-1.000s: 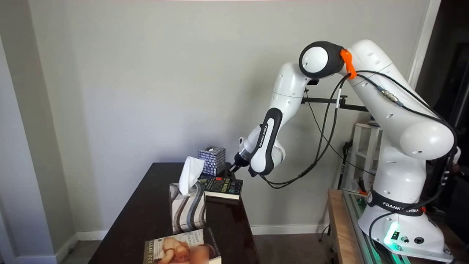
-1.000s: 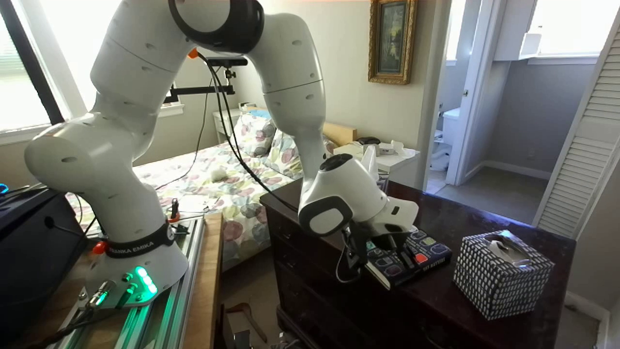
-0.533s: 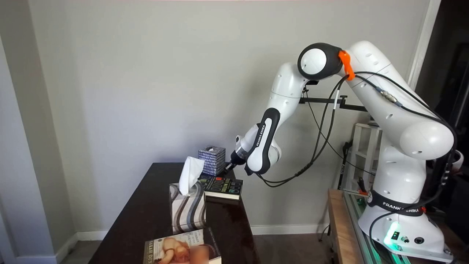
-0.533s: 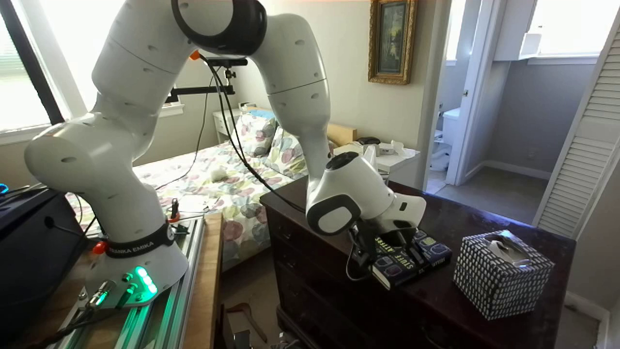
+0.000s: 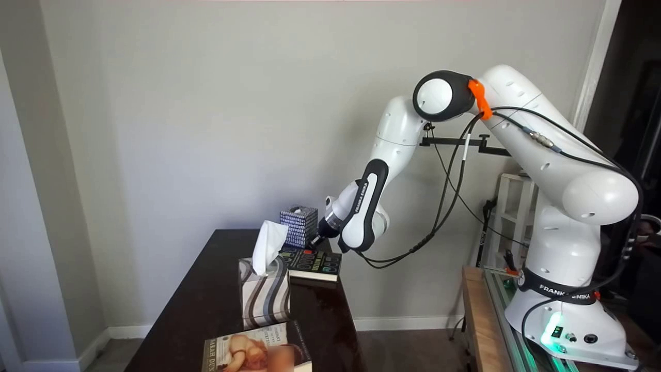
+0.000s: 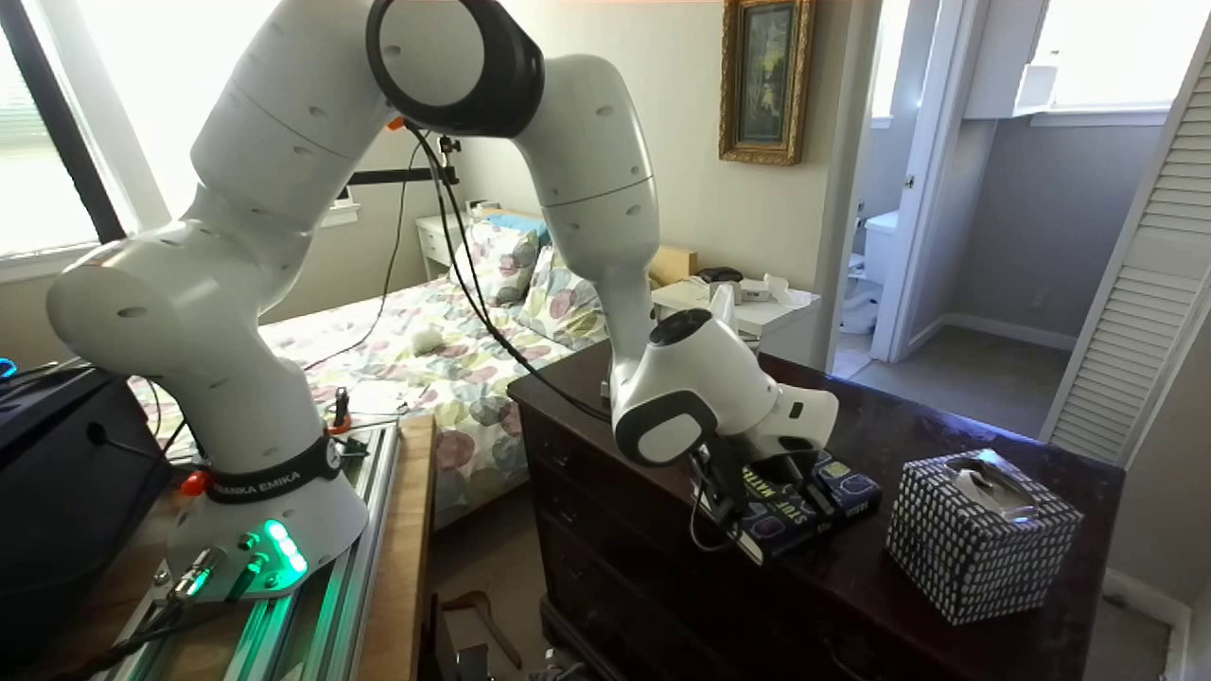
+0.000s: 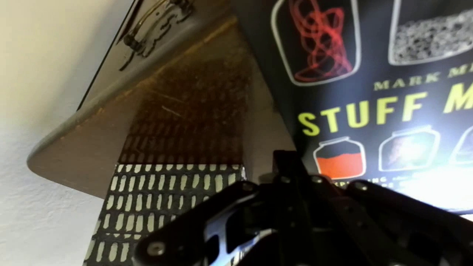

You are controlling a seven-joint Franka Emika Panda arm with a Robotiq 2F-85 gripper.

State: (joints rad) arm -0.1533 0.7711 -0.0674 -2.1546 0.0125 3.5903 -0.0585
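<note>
The gripper (image 7: 297,166) is slanting down with its fingers pressed together, its tips hanging close to one edge of the dark book (image 7: 369,111); contact is hard to make out. The book is lying flat on the dresser (image 6: 899,416). A black-and-white tissue box (image 6: 979,544) is standing nearby; a striped tissue box (image 5: 266,299) is standing between the book and a second book (image 5: 245,349).
</note>
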